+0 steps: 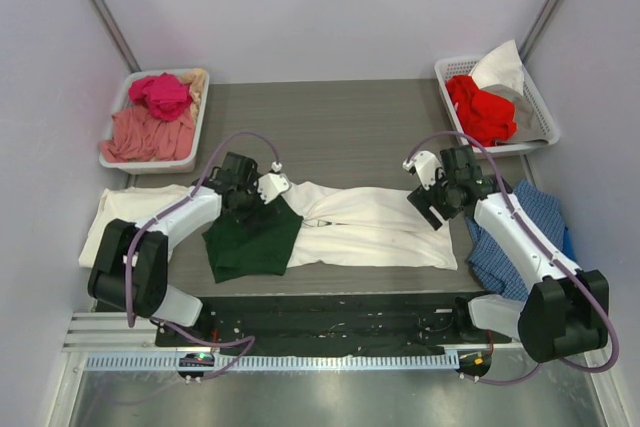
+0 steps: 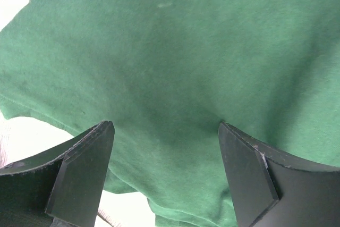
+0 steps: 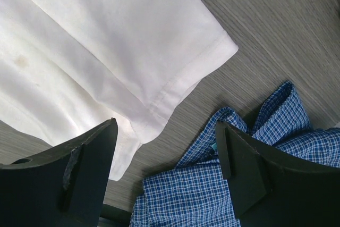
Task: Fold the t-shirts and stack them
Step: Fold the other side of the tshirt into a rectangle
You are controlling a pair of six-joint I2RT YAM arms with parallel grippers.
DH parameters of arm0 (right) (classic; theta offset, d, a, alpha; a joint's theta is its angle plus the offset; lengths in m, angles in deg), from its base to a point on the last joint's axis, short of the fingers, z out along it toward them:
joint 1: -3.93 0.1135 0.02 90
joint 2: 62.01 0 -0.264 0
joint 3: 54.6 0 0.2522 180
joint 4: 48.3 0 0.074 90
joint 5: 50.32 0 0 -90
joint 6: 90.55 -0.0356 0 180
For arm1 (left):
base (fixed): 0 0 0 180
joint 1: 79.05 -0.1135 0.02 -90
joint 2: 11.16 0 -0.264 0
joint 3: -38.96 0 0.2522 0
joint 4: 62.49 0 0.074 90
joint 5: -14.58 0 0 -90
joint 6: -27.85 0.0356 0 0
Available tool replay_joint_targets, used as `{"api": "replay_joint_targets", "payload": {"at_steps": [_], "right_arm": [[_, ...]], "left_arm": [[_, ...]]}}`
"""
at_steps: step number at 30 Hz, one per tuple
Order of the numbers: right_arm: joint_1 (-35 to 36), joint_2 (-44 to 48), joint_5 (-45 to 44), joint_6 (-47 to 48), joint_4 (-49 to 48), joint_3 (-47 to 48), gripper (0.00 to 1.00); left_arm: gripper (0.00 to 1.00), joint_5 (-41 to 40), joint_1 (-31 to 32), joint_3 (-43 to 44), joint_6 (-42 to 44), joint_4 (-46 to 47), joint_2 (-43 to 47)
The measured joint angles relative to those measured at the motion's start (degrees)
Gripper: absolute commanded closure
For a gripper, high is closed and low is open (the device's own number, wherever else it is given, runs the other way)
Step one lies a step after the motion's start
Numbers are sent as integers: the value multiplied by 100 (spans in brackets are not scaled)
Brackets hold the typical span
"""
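Observation:
A white t-shirt (image 1: 370,232) lies spread across the middle of the table. A dark green t-shirt (image 1: 250,242) lies folded on its left end. A cream t-shirt (image 1: 125,212) lies further left, partly under the left arm. My left gripper (image 1: 258,205) hovers open just over the far edge of the green t-shirt (image 2: 186,67), which fills the left wrist view; nothing sits between its fingers (image 2: 85,168). My right gripper (image 1: 430,205) is open above the right end of the white t-shirt (image 3: 106,51), holding nothing.
A blue checked cloth (image 1: 520,237) lies crumpled at the right, close to the white shirt's corner (image 3: 212,195). A basket (image 1: 120,152) of pink garments stands at the back left. Another basket (image 1: 545,112) with red and white garments stands at the back right.

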Motion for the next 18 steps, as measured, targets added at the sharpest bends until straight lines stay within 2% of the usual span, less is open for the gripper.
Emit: {"api": "replay_joint_targets", "payload": {"at_steps": [18], "right_arm": [[122, -1685, 22, 151, -870, -155, 19]], "left_arm": [[14, 48, -289, 46, 111, 59, -402]]}}
